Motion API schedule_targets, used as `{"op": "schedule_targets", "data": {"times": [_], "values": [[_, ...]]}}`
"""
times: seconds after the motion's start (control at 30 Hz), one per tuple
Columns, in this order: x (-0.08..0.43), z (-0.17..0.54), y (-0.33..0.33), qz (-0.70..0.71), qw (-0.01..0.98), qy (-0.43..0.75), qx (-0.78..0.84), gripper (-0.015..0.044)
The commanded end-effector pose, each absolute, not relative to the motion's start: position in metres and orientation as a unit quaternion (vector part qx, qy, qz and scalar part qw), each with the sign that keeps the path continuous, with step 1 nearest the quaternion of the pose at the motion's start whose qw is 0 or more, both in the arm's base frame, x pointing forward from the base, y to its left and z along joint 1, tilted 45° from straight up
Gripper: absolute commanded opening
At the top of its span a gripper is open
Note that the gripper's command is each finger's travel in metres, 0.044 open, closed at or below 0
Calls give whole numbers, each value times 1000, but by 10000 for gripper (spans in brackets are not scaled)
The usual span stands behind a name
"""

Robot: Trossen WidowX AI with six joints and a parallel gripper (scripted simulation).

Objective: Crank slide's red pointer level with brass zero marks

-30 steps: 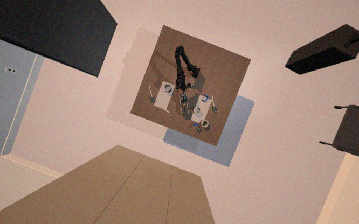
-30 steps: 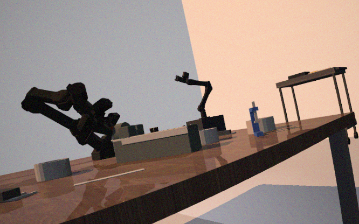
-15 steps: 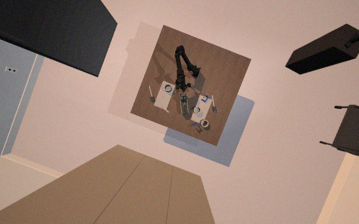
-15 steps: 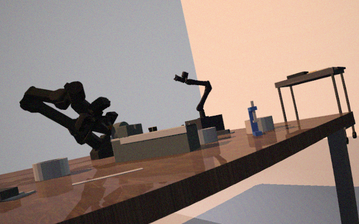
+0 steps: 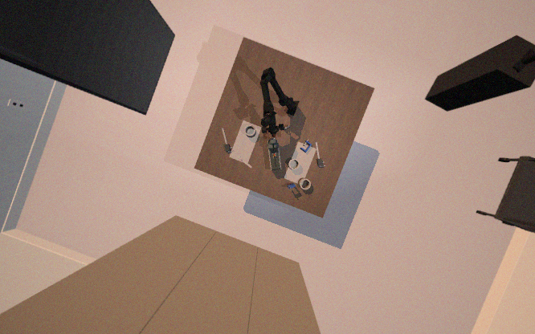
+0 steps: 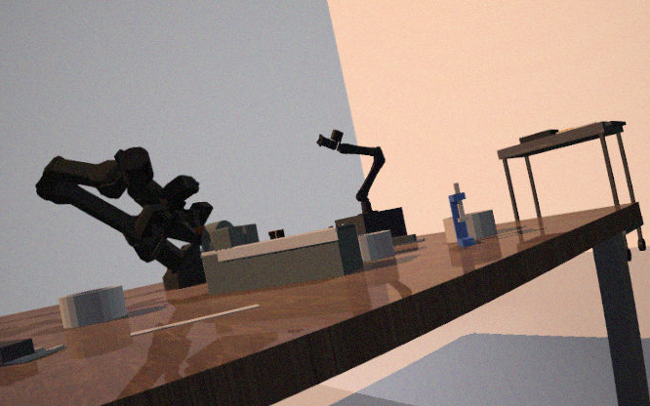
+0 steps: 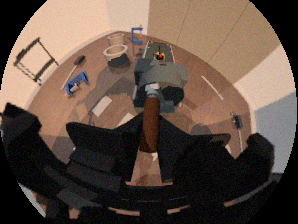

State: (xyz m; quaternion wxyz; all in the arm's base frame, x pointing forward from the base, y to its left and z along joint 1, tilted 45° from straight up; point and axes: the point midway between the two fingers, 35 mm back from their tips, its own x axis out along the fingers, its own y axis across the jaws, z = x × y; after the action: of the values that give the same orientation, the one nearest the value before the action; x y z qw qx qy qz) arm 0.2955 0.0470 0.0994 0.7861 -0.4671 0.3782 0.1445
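On the tabletop, 2 blue clamps [image 5: 305, 146] [image 7: 76, 83] are seen, 1 of them placed near a round pale container [image 5: 304, 183] [image 7: 115, 51]. A grey-headed brush-like tool [image 5: 320, 163] [image 7: 79, 60] is laid beside a pale sheet [image 5: 289, 173]. By the wall, a dark rack [image 6: 549, 142] [image 7: 27, 50] is positioned, well apart from a black box [image 5: 475, 89] [image 6: 390, 222].

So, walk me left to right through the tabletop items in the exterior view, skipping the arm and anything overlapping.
Dark block → round pale-grey container → crank machine → small pale cup → upright blue clamp.
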Motion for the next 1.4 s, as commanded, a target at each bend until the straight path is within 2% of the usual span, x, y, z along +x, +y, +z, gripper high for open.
{"op": "schedule_targets", "data": {"times": [0.0,1.37], "values": [[299,108,46,136,791,370,-468,0],[303,112,42,136,791,370,-468,0]]}}
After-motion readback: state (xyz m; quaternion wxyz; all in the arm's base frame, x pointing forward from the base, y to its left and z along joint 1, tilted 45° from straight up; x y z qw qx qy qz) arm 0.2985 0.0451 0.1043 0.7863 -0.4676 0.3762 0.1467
